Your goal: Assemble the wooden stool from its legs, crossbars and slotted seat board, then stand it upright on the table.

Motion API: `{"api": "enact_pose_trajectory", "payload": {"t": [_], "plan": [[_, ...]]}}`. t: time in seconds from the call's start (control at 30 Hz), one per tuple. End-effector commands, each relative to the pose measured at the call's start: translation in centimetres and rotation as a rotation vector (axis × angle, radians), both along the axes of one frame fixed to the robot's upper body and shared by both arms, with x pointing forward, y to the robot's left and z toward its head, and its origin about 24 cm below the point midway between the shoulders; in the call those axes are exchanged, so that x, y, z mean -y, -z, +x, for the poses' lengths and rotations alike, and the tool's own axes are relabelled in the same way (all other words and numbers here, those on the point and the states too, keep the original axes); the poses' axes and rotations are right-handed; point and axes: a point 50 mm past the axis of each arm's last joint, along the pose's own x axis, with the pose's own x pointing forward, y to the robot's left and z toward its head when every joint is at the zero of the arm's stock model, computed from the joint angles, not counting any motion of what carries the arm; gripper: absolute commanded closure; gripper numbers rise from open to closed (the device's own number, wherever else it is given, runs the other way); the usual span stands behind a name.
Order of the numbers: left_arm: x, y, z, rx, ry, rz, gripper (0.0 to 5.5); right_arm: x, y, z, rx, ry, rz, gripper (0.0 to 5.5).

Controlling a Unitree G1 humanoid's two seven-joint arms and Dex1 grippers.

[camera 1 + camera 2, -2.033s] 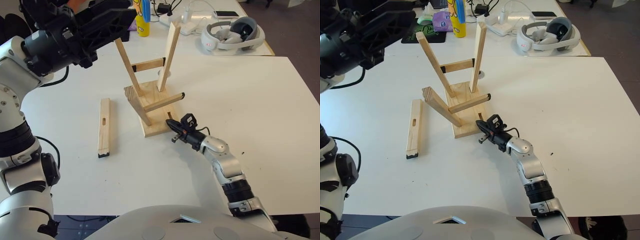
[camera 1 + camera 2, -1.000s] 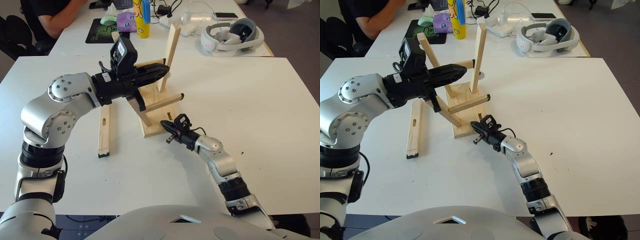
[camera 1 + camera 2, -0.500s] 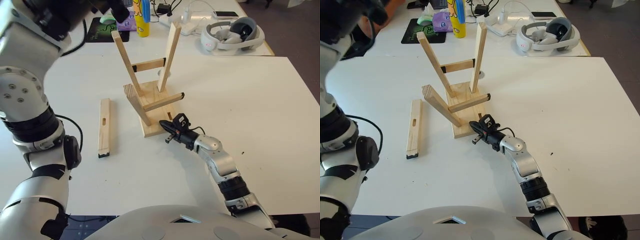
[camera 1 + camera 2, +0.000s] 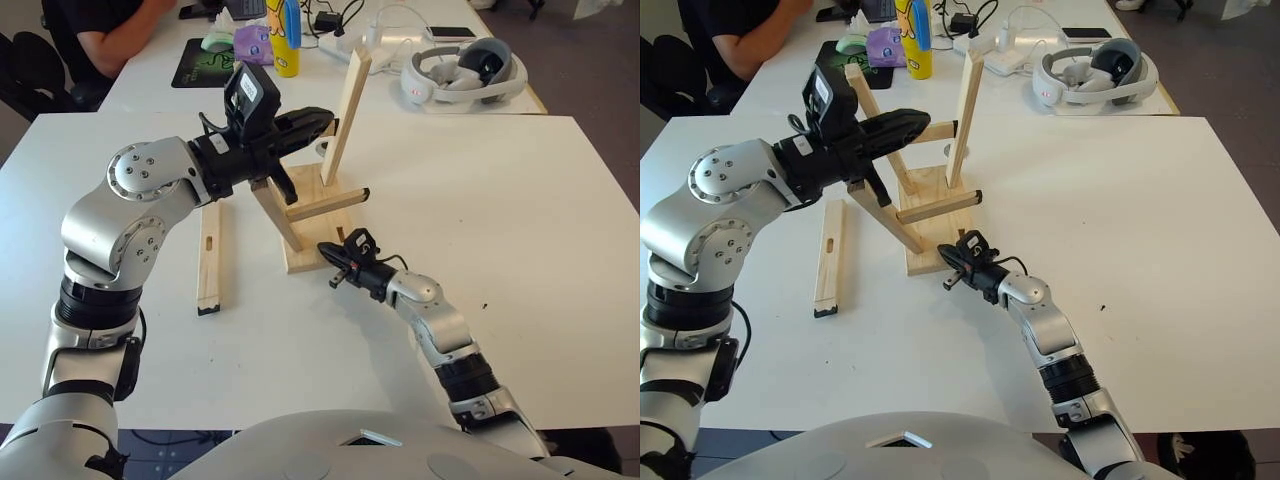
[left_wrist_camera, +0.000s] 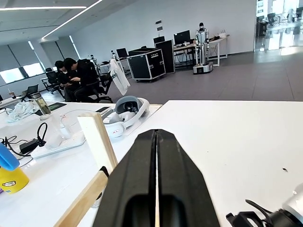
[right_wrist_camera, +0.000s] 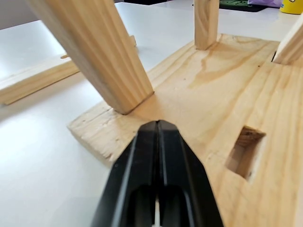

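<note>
Found loose leg (image 4: 209, 255) flat on worktop (image 4: 520, 200) left of seat board (image 4: 305, 252), long axis running away from robot. Judged left end effector (image 4: 322, 119), fingers together by the crossbar (image 4: 938, 130), nearer. Noted right end effector (image 4: 325, 248), likewise closed, beside the board's empty slot (image 6: 244, 147).

The left arm (image 4: 135, 200) is raised with its elbow bent, the forearm pointing toward the robot's right, and the left gripper (image 4: 322, 119) has its fingers pressed together. The right arm (image 4: 440, 325) stretches forward and low, angled leftward, the right gripper (image 4: 326, 249) likewise closed to a point.
</note>
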Motion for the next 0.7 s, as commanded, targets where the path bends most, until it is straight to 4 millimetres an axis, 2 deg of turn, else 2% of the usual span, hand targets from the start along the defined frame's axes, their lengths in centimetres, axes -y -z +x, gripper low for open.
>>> {"api": "enact_pose_trajectory", "payload": {"t": [0.03, 0.13, 0.23, 0.3, 0.4, 0.53, 0.6, 0.7], "plan": [[-1.3, -0.9, 1.3, 0.061, -0.125, -0.058, 5.48, 0.4, 2.8, -1.5, -0.143, 0.009, -0.082, 5.50], [-3.9, -2.8, 2.3, 0.137, -0.308, -0.161, 5.48, 0.1, 2.9, -1.6, -0.154, 0.013, -0.093, 5.50], [-7.8, -3.1, 3.1, 0.174, -0.573, -0.179, 5.48, -0.4, 3.1, -2.0, -0.198, 0.001, -0.120, 5.50], [-9.6, -1.8, 3.4, 0.136, -0.724, -0.150, 5.48, -0.8, 3.3, -2.4, -0.232, -0.008, -0.131, 5.50], [-9.7, 1.7, 3.3, 0.025, -0.800, -0.076, 5.06, -1.3, 2.9, -2.5, -0.220, 0.000, -0.107, 5.50], [-9.9, 6.2, 1.7, -0.151, -0.894, -0.013, 4.44, -1.4, 1.9, -1.7, -0.160, 0.033, -0.072, 5.50], [-10.1, 7.6, 0.4, -0.198, -0.938, 0.008, 4.15, -1.2, 1.4, -1.3, -0.131, 0.053, -0.056, 5.50], [-10.1, 7.8, -1.0, -0.215, -0.991, -0.041, 3.74, -0.8, 0.8, -1.1, -0.091, 0.083, -0.033, 5.50]]}}
